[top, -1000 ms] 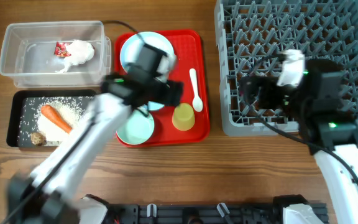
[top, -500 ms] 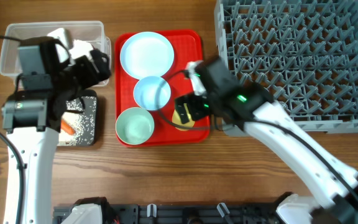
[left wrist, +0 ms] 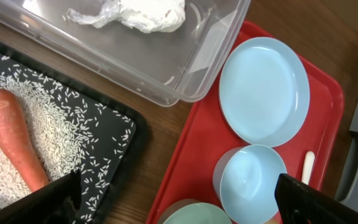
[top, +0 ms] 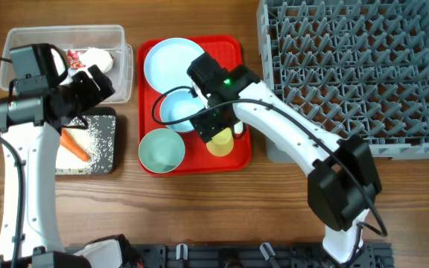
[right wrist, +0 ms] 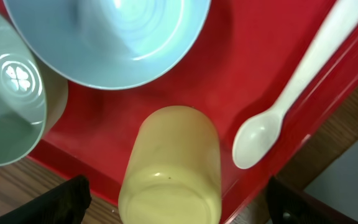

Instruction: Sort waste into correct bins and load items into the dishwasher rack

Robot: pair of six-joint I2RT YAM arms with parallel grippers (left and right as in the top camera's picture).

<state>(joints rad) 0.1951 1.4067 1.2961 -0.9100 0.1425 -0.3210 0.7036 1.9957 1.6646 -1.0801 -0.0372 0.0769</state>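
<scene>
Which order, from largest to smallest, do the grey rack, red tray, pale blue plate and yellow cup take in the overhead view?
1. grey dishwasher rack
2. red tray
3. pale blue plate
4. yellow cup, partly hidden by the right arm, yet clearly the smallest

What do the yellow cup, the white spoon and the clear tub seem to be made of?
Yellow cup: likely plastic, smooth with soft sheen.
White spoon: probably plastic, glossy, moulded in one piece.
Clear tub: transparent plastic; the table shows through its wall.
</scene>
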